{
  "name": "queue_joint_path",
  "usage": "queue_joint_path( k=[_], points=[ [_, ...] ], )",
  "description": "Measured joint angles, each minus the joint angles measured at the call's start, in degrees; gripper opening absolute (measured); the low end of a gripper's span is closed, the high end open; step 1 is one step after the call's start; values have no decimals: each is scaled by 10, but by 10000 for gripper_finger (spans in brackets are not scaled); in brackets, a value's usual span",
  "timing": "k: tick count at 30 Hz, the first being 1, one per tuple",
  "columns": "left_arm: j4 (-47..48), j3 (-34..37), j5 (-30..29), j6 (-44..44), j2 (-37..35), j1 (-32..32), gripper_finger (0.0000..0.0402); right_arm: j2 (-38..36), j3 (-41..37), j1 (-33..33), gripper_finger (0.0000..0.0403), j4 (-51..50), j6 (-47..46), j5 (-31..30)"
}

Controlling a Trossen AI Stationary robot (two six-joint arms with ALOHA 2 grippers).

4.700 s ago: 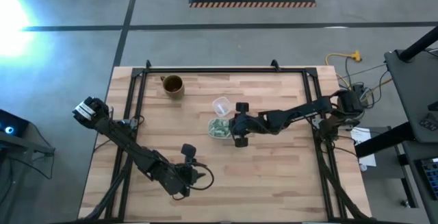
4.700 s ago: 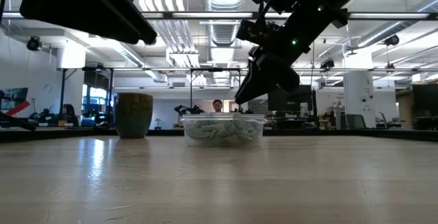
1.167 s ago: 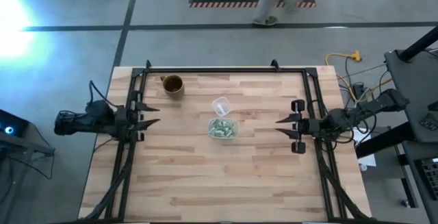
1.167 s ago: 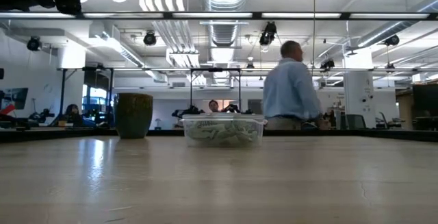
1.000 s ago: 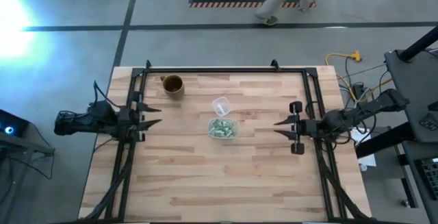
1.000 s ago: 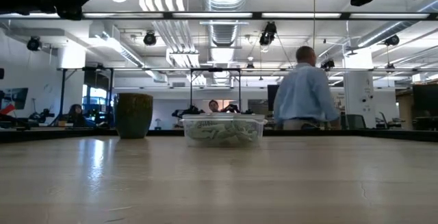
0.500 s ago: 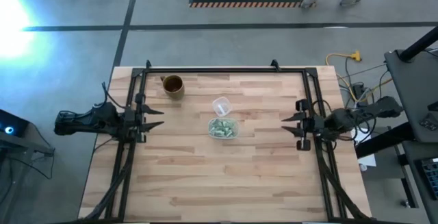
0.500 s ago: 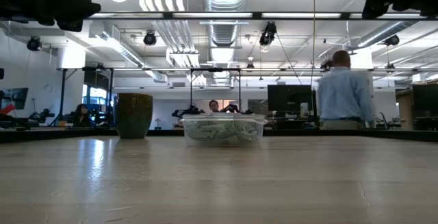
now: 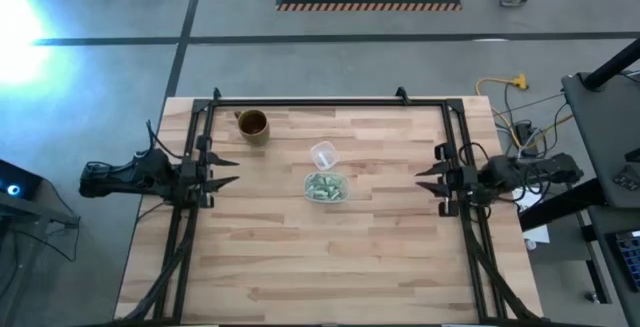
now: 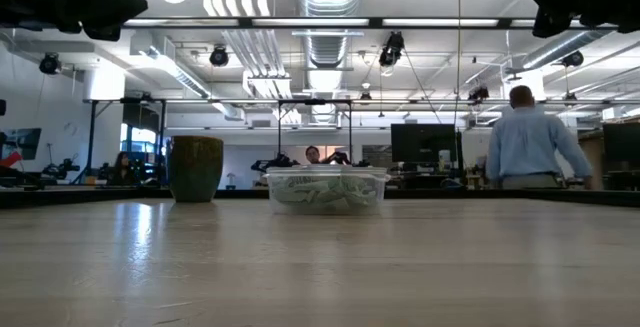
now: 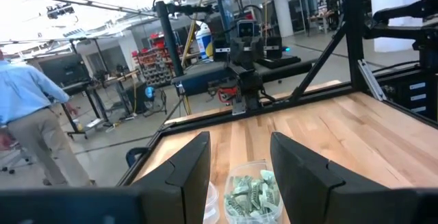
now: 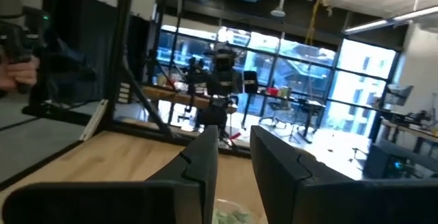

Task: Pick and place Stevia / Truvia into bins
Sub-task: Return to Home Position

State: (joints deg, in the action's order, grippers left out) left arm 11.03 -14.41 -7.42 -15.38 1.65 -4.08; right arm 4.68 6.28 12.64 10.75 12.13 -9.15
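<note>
Stevia packets (image 9: 323,187) in bin (image 9: 346,191); left gripper (image 9: 231,170), right gripper (image 9: 420,181) flank table (image 9: 300,267), jaws spread.

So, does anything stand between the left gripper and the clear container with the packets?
Nothing visible does. Only bare table lies between the left gripper and the clear container; the brown mug and the round cup stand off that line.

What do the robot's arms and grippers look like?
Both arms are dark, thin and jointed. The left arm and right arm each carry thin looping cables near the wrist. The left gripper and right gripper each have two dark, flat, pointy fingers. I can see no markings on them.
</note>
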Motion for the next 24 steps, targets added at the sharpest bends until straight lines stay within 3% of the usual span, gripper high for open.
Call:
queue_joint_path(
  k=[6, 15, 24],
  points=[
    [0, 0, 0, 0, 0, 0, 137, -27, 0, -59, 75, -18, -13, 122],
    [0, 0, 0, 0, 0, 0, 137, -28, -1, -122, 84, -46, -43, 126],
    [6, 0, 0, 0, 0, 0, 137, -42, -33, -142, 80, -44, -49, 125]
  ],
)
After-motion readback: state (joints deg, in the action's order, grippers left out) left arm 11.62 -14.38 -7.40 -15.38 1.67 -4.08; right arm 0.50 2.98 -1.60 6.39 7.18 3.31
